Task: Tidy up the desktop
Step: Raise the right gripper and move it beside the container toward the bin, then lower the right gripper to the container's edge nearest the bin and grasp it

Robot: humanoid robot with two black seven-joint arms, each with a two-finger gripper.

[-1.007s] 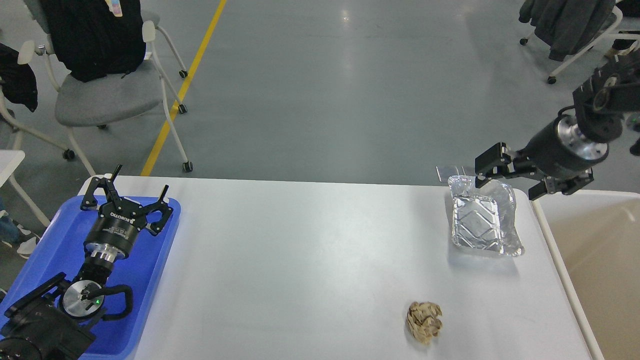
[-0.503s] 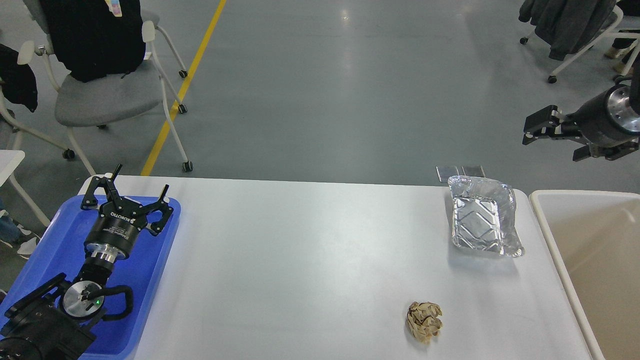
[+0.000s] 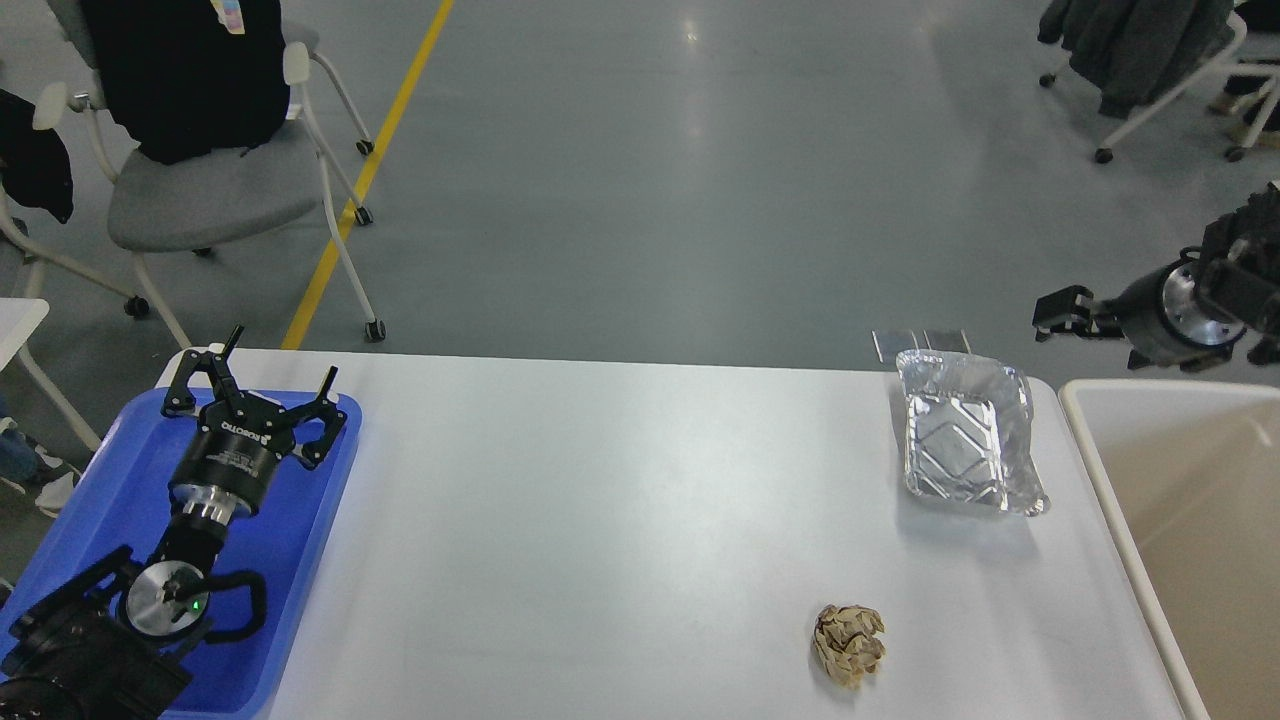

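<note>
The right gripper [image 3: 1050, 318] has drawn back from the crumpled silver foil food tray [image 3: 968, 437]. A second ago it hung high above the tray; half a second ago it was still high and off to the right; now it sits lower again, beyond the far right corner of the counter [image 3: 620, 520] and just behind the beige open bin with the cream rim [image 3: 1085, 420]. It carries nothing, and its fingers are spread open.

The foil tray has not moved: it rests on the large white counter near its far right corner, close to the bin. The crumpled tan paper ball [image 3: 849, 644] also lies where it was, near the front edge on the right.

The left gripper [image 3: 262, 385] is unchanged, its fingers spread wide and empty above the blue plastic tray [image 3: 110, 480] at the counter's left end.

In my judgement the reach at the foil tray ended without a grasp, so both pieces of litter still need clearing, most likely into the bin.
</note>
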